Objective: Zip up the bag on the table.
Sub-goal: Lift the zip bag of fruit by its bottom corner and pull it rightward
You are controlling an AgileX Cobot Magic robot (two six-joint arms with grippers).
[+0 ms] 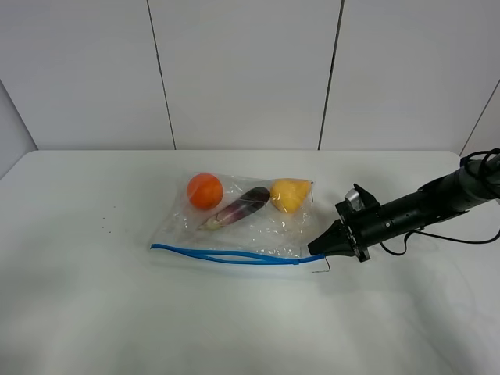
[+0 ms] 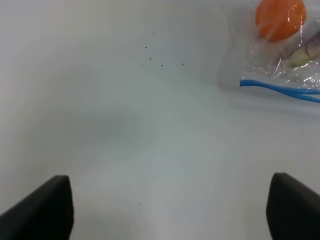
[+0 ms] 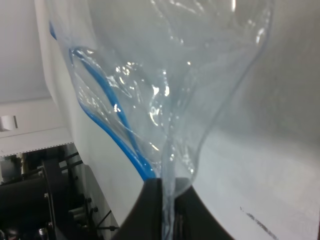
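Exterior high view: bag point(image 1: 242, 223) lying flat near the middle of the white counter point(image 1: 94, 312), long side running across the frame.
Bag: clear, crinkled plastic, with a blue zipper point(image 1: 226, 255) along the edge nearest the camera.
Zipper: two tracks parted through the middle stretch, drawn together at the bag's left end and again at its right end; from the right wrist, two blue lines apart farther off and meeting just at the tool.
Contents: orange point(image 1: 205, 191) in the bag's far left corner; purple piece point(image 1: 238, 208) slanted beside it, mid-bag; yellow piece point(image 1: 289, 194) in the far right corner; all three set back from the zipper.
Right tool point(image 1: 316, 248): at the bag's right end, level with the zipper, pinched tight on the corner film right where the zipper ends.
Right wrist view: black fingers point(image 3: 146, 212) pressed together with clear film squeezed between them, the film fanning out from the tips.
Left tool point(image 2: 167, 207): spread wide, holding nothing, well to the left of the bag over bare counter.
Left wrist view: only the bag's left end in sight, with the orange and the zipper's tip, well apart from both fingers.
Counter marks: small dark specks point(image 2: 160, 55) left of the bag; short dark line point(image 1: 320, 270) just beside the bag's near right corner.
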